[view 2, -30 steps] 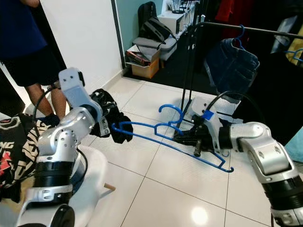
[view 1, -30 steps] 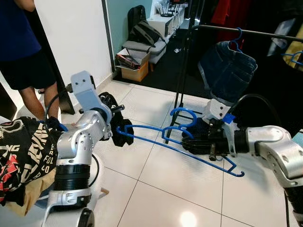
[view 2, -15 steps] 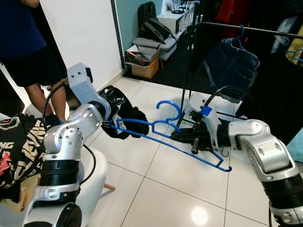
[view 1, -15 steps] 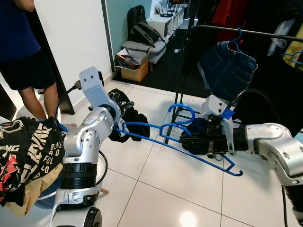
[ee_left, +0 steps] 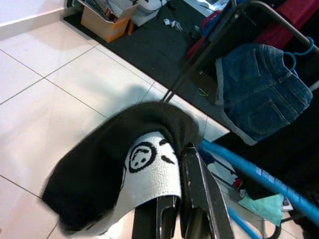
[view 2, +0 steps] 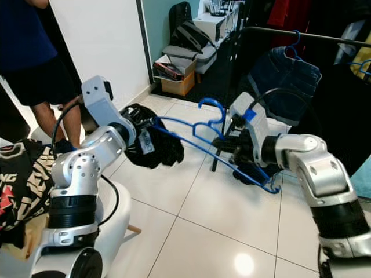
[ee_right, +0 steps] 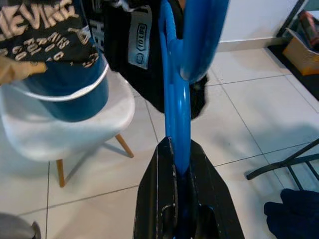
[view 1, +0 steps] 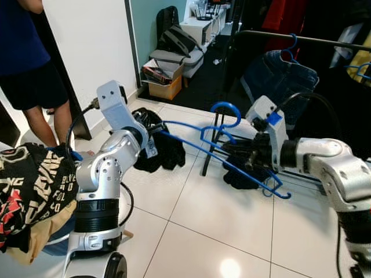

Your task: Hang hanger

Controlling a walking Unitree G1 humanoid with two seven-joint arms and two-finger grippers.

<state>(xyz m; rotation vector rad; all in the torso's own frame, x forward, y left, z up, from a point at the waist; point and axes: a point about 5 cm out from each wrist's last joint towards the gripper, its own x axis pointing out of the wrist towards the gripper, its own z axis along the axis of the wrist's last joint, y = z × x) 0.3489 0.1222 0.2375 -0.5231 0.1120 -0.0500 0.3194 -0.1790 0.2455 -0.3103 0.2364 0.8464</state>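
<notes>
The blue hanger [view 1: 223,147] is held in the air between the two arms, above the tiled floor [view 1: 191,214], tilted so its far end sits lower on the robot's right. Its hook [view 1: 225,110] points up, just short of the clothes rack [view 1: 301,39]. A black garment with a white printed patch [ee_left: 149,167] hangs from the left gripper, beside the hanger's left end.

The right gripper [ee_right: 182,199] has its fingers pressed together on the hanger's blue bar; the bar runs straight out between them. The left gripper [ee_left: 182,199] has its fingers pinched on the garment at the hanger's left end, with the blue bar just beside them.

Judgement: the step in hand is getting the empty hanger into the garment. To do it well, the right arm should bring the hanger's left end to the garment's opening and slide it in. The left gripper should hold the garment steady while the hanger's end goes into it.

A person [view 1: 29,63] stands near the wall on the robot's left. A patterned cloth [view 1: 29,185] lies on a white chair [ee_right: 70,134].
</notes>
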